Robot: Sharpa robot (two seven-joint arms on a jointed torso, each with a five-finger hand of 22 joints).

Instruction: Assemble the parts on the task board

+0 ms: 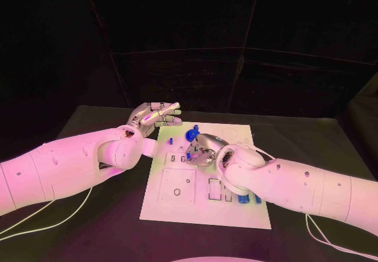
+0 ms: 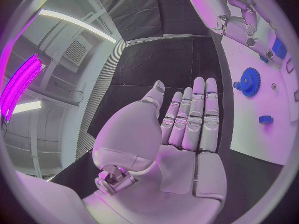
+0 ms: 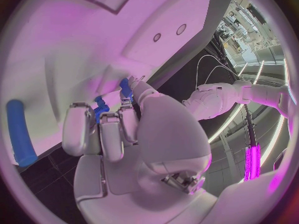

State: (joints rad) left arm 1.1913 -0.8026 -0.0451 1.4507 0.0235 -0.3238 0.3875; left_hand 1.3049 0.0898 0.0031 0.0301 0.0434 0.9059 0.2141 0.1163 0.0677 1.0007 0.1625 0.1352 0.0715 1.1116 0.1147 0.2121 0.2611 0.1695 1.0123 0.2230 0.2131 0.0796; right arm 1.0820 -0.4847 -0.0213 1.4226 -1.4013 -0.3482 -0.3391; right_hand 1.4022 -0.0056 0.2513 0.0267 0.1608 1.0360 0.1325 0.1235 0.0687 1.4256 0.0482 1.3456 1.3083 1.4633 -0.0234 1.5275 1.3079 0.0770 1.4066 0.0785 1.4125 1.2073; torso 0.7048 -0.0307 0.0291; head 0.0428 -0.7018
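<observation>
The task board (image 1: 206, 214) lay flat in the middle of the black table (image 1: 94, 229), and everything below is placed against it.

The right hand (image 1: 203, 150) was down over the far half of the board, fingers curled toward the surface. In the right wrist view its fingers (image 3: 102, 129) were bent in around a small blue part (image 3: 99, 110), which sat at the fingertips against the board's white face; the hand appeared to pinch that part, though how firmly could not be told. In the head view a blue piece (image 1: 192, 132) showed just beyond this hand, toward the board's far edge.

The left hand (image 1: 154, 115) hovered off the board, just beside its far left corner, holding nothing. The left wrist view showed its palm flat and its fingers (image 2: 194, 117) straight, side by side, thumb held apart. From there a blue gear (image 2: 250, 81) stood on the board well apart from the fingertips, with a smaller blue block (image 2: 266, 119) near it.

Two more blue parts (image 1: 249, 198) stood at the board's near right edge, beside the right forearm. In the right wrist view a long blue rod (image 3: 20, 132) lay along the board's edge, apart from the hand
</observation>
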